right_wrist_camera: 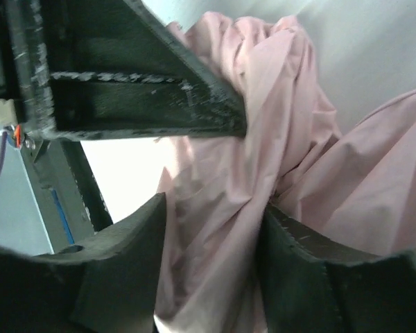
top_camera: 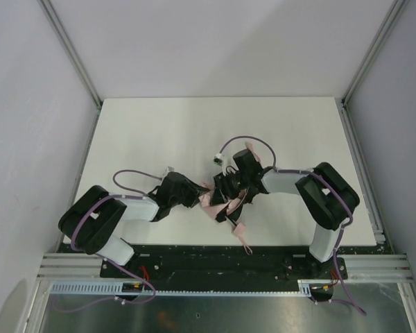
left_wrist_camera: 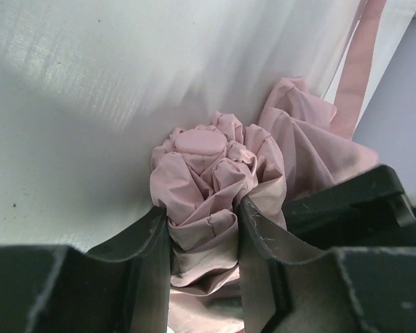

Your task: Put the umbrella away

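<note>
Between the two arms, close to the front edge of the table (top_camera: 159, 132), look for the umbrella (top_camera: 225, 202): a loose pale pink heap, folded down but not yet rolled or strapped, mostly hidden from above by both wrists. Hard to read a clean long axis in that crumple. Judging from overhead, seems to run from the left arm's side across and slightly back toward the right arm's. Reached from both sides at once, with neither arm clearly nearer (both already in the cloth).

At the left claw (left_wrist_camera: 204, 232), see fingers drawn partway in and pressed against a gathered wad of fabric from both sides, so gripping the umbrella. At the right claw (right_wrist_camera: 215, 239), see fingers about half apart with a fold of cloth running between them. Cannot tell whether pinching that fold or merely straddling it.

Note the strap (top_camera: 243, 239) trailing off toward the near edge, free of both claws. Note also the small round cap (left_wrist_camera: 201, 142) at the tip, straight ahead of the left claw and just beyond its fingertips.

Probably a gathering step. For the coming move, treat the left hold near the cap as the fixed end and work the slack in from the right side toward it. Watch for loose folds slipping out.
</note>
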You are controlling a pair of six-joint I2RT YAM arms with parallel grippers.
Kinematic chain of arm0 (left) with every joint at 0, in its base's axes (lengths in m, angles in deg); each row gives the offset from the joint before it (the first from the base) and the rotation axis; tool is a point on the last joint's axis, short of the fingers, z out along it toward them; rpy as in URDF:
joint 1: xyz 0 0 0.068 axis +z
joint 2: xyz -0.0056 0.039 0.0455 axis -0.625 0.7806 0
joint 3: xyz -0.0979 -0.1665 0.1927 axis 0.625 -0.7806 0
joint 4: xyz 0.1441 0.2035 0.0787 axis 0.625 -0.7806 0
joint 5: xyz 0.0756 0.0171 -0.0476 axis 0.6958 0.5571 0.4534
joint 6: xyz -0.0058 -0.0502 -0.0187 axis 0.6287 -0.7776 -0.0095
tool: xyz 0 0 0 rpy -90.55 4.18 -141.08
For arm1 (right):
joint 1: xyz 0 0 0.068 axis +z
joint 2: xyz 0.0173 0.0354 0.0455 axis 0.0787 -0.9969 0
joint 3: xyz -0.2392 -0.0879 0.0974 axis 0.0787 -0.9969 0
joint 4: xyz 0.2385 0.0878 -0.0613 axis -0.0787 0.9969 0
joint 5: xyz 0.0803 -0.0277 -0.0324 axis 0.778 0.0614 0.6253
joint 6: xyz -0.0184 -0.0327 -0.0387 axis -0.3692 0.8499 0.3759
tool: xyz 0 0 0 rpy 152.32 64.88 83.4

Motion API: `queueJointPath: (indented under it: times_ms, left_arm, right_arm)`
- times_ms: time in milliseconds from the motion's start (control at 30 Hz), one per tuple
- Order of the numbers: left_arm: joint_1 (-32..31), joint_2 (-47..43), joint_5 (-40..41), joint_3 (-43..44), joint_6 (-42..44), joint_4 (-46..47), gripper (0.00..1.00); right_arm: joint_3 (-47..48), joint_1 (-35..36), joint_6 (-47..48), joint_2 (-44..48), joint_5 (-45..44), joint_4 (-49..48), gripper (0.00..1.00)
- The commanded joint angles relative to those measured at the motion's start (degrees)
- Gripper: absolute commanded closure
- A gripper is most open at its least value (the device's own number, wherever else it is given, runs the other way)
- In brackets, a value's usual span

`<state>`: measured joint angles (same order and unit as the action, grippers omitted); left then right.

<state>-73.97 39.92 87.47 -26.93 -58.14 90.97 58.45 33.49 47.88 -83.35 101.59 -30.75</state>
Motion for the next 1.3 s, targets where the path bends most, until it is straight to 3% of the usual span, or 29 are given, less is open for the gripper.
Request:
queueJointPath:
  times_ms: [0, 200, 333, 500, 767, 900, 1167, 1267]
  left_arm:
    - [-0.17, 2.16, 3.21, -1.18, 4.3, -10.14, 1.0]
    - [-0.16, 1.71, 2.37, 1.11, 3.51, -16.17, 1.0]
    - [0.09, 1.75, 0.23, 2.8, 3.17, -19.7, 1.0]
    - [1.17, 2.23, -3.0, 3.24, 1.28, -22.32, 1.0]
    - [2.32, 1.95, -4.31, 4.06, 0.57, -25.81, 1.0]
    - [2.76, 0.8, -4.64, 4.7, 0.83, -26.93, 1.0]
    - [4.13, -3.28, -5.44, 5.94, 1.95, -27.94, 1.0]
    - [5.53, -5.83, -5.18, 6.28, 3.29, -27.95, 0.83]
  right_arm:
    - [3.31, 1.31, 5.27, 7.81, -9.95, 17.61, 0.39]
    - [4.53, 6.18, 9.09, 20.13, -27.34, 22.02, 0.19]
    - [3.18, 15.34, 13.19, 22.62, -42.69, 19.26, 0.15]
    - [-0.28, 23.8, 17.38, 18.54, -60.1, 10.74, 0.14]
    - [-1.39, 27.57, 22.02, 5.88, -69.5, 1.23, 0.15]
    - [-1.17, 25.96, 17.85, 0.65, -68.64, 3.75, 0.3]
    - [-2.36, 22.95, 10.3, -4.61, -54.25, 10.37, 0.93]
    - [-3.15, 20.9, 9.86, -5.26, -46.08, 9.64, 0.99]
